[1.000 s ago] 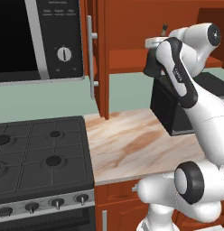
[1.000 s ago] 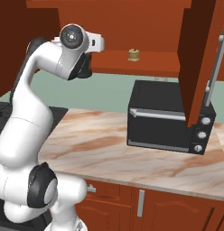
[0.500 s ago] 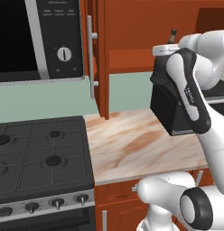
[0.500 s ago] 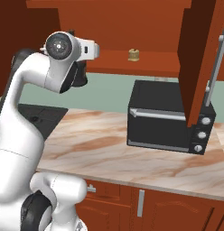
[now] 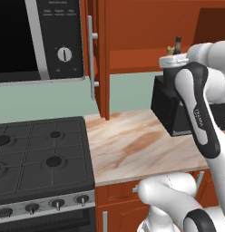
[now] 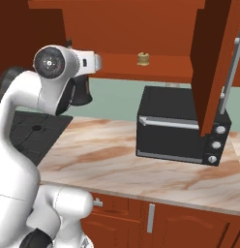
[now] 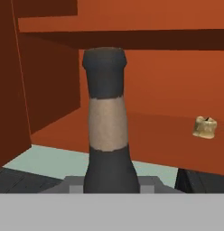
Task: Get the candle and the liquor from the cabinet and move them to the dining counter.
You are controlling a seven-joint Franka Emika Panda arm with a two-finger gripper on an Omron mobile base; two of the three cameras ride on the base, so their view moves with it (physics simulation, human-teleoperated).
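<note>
The liquor (image 7: 107, 131), a black bottle with a thin banded neck, stands upright in my gripper (image 7: 110, 181), which is shut on it low on the neck. Its bulbous body (image 6: 81, 93) hangs under my hand, out in front of the open cabinet (image 6: 141, 29) and above the worktop's left part. The bottle's cap (image 5: 178, 42) peeks over my arm. The tiny gold candle (image 6: 143, 58) sits alone on the cabinet shelf, to the right of the bottle (image 7: 204, 127), and it also shows beside the cap (image 5: 170, 50). The dining counter is out of view.
A black toaster oven (image 6: 180, 126) stands on the marble-look worktop (image 5: 132, 145) under the shelf. The open cabinet door (image 6: 214, 63) juts out on the right. A gas stove (image 5: 41, 154) and a microwave (image 5: 37, 41) lie to the left.
My hand has drawn back from the cabinet shelf with the bottle still in it, and it now sits lower and farther from the candle. The candle has stayed put.
</note>
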